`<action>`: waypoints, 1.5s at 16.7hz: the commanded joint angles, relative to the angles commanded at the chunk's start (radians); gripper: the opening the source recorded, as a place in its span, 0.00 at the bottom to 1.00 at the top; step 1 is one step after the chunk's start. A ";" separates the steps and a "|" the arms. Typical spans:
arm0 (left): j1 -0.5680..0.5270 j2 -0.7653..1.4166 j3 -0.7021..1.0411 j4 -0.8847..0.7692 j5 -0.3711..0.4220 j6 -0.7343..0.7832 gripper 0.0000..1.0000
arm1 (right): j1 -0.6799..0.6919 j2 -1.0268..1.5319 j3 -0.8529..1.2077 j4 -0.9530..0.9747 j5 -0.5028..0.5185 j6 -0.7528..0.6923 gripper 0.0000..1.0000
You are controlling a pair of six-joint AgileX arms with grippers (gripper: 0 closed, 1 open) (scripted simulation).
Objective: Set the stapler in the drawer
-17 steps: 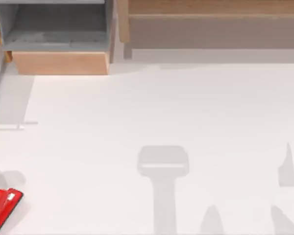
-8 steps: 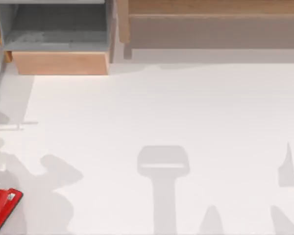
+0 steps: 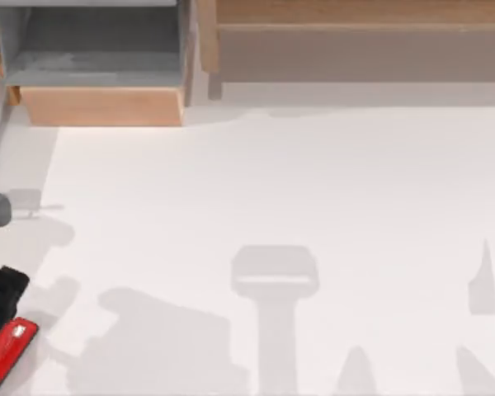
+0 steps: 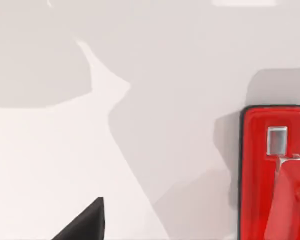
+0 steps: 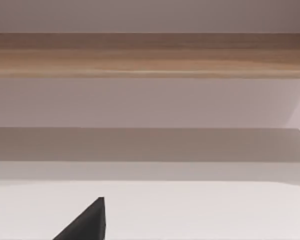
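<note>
The stapler is lying at the near left corner of the table, angled, with its far end carrying the small silver mark and its near end running off the top view's edge. Just beyond that far end, the left gripper is showing as a dark shape at the left edge, almost touching the red body. In the left wrist view the stapler is sitting off to one side of the frame rather than centred, and 1 dark fingertip is poking into the picture; I cannot tell whether the fingers are apart or together.

The step in hand looks like the approach for the pickup: nothing is gripped and the stapler is resting flat on the table. The next move probably calls for centring the gripper over the red body, lining the fingers across its narrow width, and descending before closing.

Compared with 0.5 s ago, the left gripper is now entering the top view above the stapler, and its shadow is spreading further across the near table; the stapler is lying in the same place.

Farther off, the drawer is standing open at the far left, its grey inside bare, well apart from the stapler. The long wooden shelf is running along the far right. The right arm is parked, its wrist view facing that shelf.
</note>
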 joint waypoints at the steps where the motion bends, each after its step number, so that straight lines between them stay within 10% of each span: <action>1: -0.037 0.002 0.011 -0.059 -0.027 -0.045 1.00 | 0.000 0.000 0.000 0.000 0.000 0.000 1.00; 11: -0.127 0.009 0.036 -0.188 -0.093 -0.155 1.00 | 0.000 0.000 0.000 0.000 0.000 0.000 1.00; 25: -0.127 0.151 -0.151 0.140 -0.095 -0.150 1.00 | 0.000 0.000 0.000 0.000 0.000 0.000 1.00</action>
